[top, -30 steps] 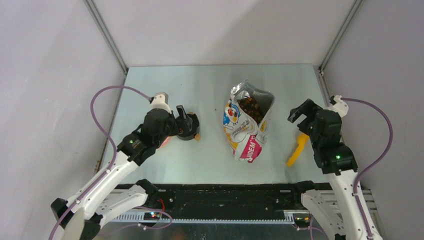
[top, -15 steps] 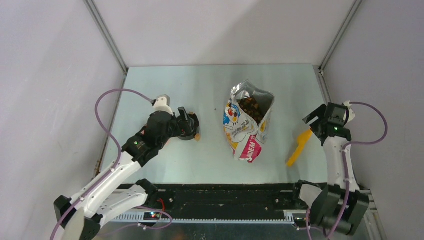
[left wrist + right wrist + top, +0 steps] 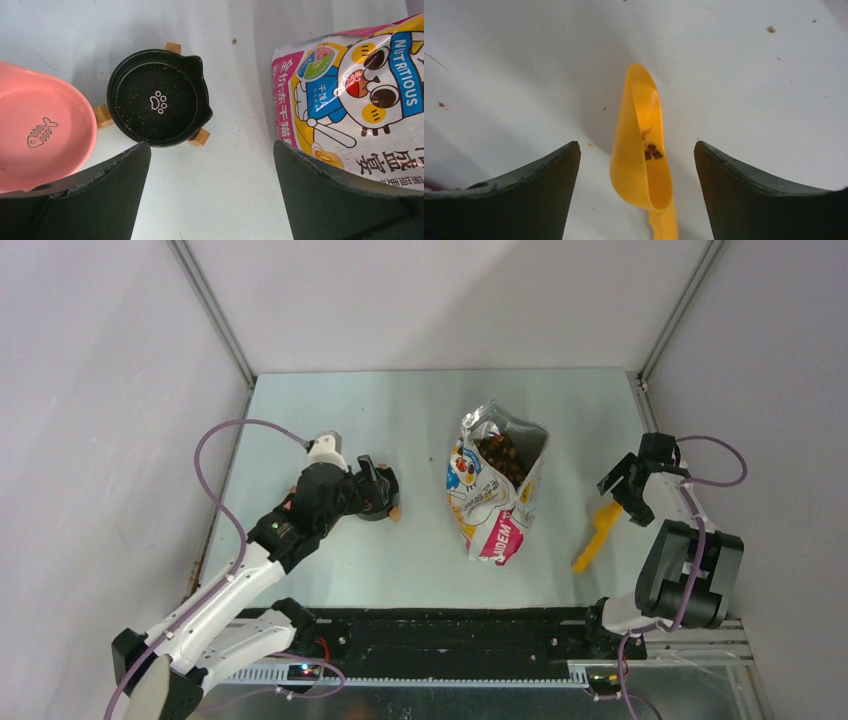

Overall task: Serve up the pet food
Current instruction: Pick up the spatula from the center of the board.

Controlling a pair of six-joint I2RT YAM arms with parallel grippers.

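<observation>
Nearest you, the right end effector (image 3: pixel 636 147) hangs over the yellow plastic scoop (image 3: pixel 634 120), jaws apart on either side of it and touching nothing. The scoop lies tilted on its side on the pale bench (image 3: pixel 400 410), with a few brown pellets (image 3: pixel 650 151) in its cup. Close on that rounded cup rather than the narrow handle and, in my view, it can squirt out sideways or come up crooked, shedding those pellets.

Across the bench, the left end effector (image 3: pixel 211 147) is also spread wide and empty. It sits above the black paw-print bowl (image 3: pixel 155 105) on its small wooden stand, with the pink fishbone bowl (image 3: pixel 40 135) just beside it. A low pass there could nudge the black bowl off its stand.

Further out, between the arms, stands the white and yellow cartoon-cat bag (image 3: pixel 495 495). It is open at the top, and nearly all the pet food (image 3: pixel 503 455) is inside it. Nothing holds this soft bag. Drive the scoop in hard or at an angle and it may fold or topple, spilling kibble over the bench. Consider steadying it with your left arm first.
</observation>
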